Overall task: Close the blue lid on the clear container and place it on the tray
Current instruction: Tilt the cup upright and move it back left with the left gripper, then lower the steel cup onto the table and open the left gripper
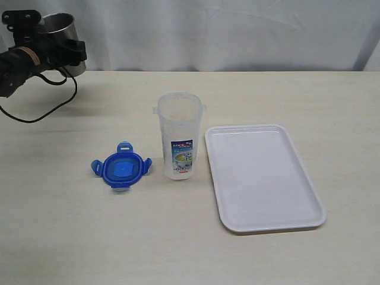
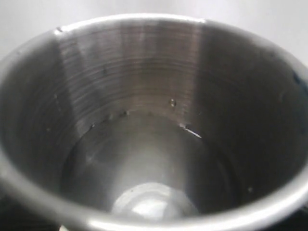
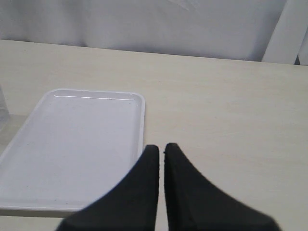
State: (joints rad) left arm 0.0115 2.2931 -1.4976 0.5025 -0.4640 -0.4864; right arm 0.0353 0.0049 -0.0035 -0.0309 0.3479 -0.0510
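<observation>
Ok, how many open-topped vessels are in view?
2. The clear container stands lidless between the blue lid and the tray; a steel cup is gripped in the left tool, far left.

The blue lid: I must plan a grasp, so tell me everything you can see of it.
The small rounded-square blue plastic lid lies flat on the pale table, with a lighter square panel in its middle and four snap flaps splayed outward, one per side. In the exterior view it sits left of the tall clear plastic container, a narrow gap between them. Only the table touches it.
</observation>
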